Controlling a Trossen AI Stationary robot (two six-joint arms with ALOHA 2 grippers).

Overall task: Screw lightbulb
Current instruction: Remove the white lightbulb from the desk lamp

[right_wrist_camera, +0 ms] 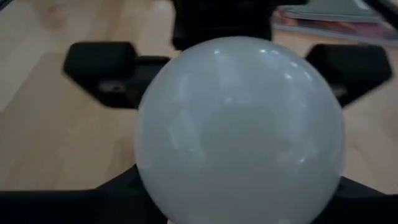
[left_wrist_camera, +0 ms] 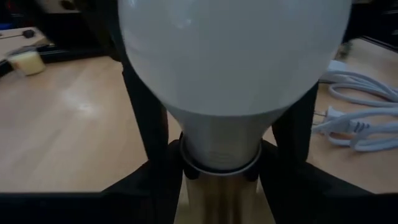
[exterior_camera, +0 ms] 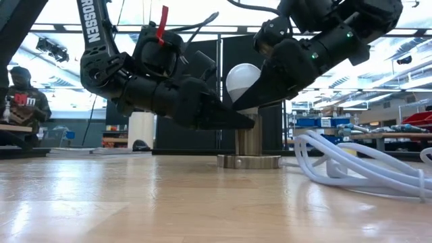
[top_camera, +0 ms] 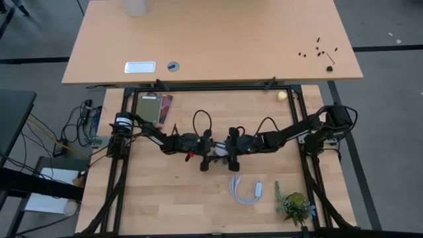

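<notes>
Between the right gripper's fingers (left_wrist_camera: 149,124), the lightbulb (exterior_camera: 243,79).

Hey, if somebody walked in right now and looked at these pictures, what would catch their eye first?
First, the frosted white lightbulb standing upright on its brass socket at mid-table, its silvery screw base showing just above the socket's mouth. Both arms meet there: the left gripper at the socket and the right gripper at the bulb. Beside them lies a coiled white cable, with a small potted plant at the table's near right corner.

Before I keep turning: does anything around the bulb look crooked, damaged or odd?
Nothing stands out. The lightbulb sits upright over the metal socket, the left gripper at the socket and the right gripper at the bulb's base.
</notes>
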